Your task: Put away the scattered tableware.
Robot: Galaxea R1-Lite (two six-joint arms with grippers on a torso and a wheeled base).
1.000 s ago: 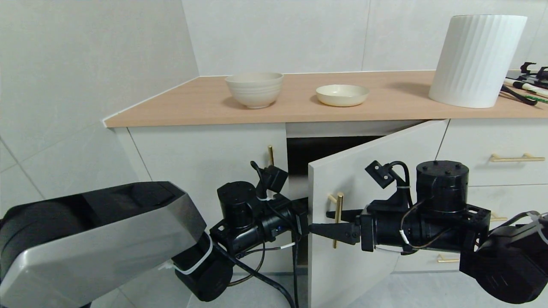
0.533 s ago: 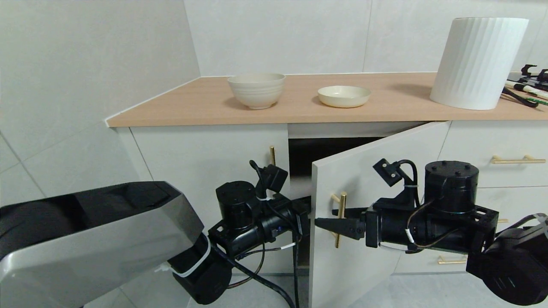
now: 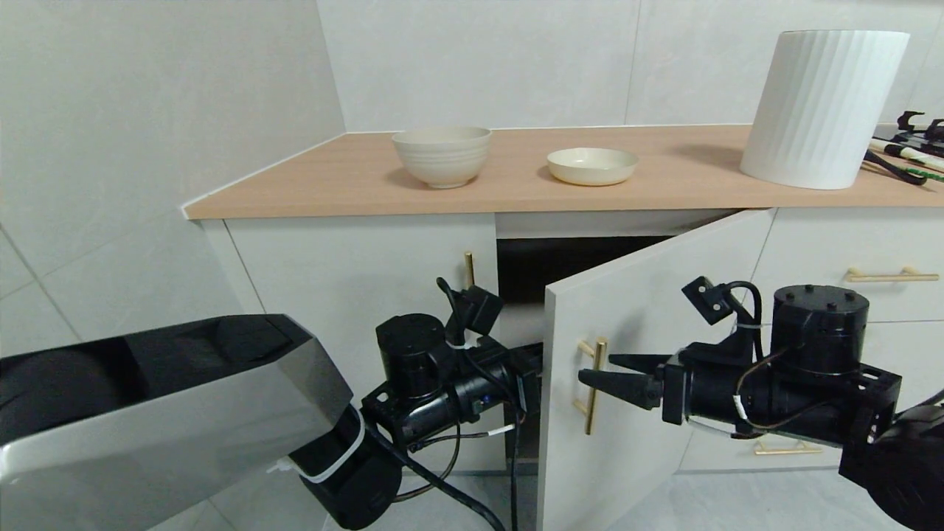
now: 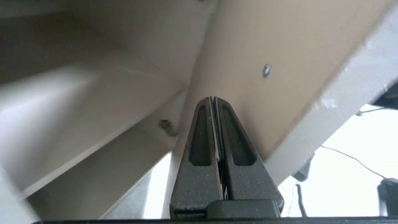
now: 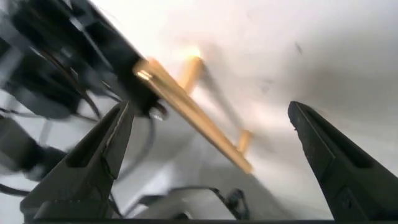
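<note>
Moved since a second ago: the cabinet door is swung slightly wider, and the right gripper is drawn back off the brass door handle, its tips now level with the bar rather than past it.

Head view. Ribbed bowl and shallow dish: both are set upright, mouths up, on the wooden countertop, well apart from each other. Both are round, so no long axis is offered, and either can be approached from any side. Both lie above and beyond the grippers. The bowl is judged nearer the left arm, the dish nearer the right. Right gripper: fingers are held apart with nothing clamped, just beside the door handle, whose long axis is vertical. Left gripper: placed in the gap at the door's free edge, below the counter. White ribbed canister: stood at the counter's right end, with utensils beside it.

Left wrist view. Left gripper: fingers are pressed together and empty, pointed at the door's inner face; whether it is touched cannot be told. Cabinet shelf is seen beyond.

Right wrist view. Right gripper: fingers are spread wide. Door handle: framed between them, not touched.
</note>
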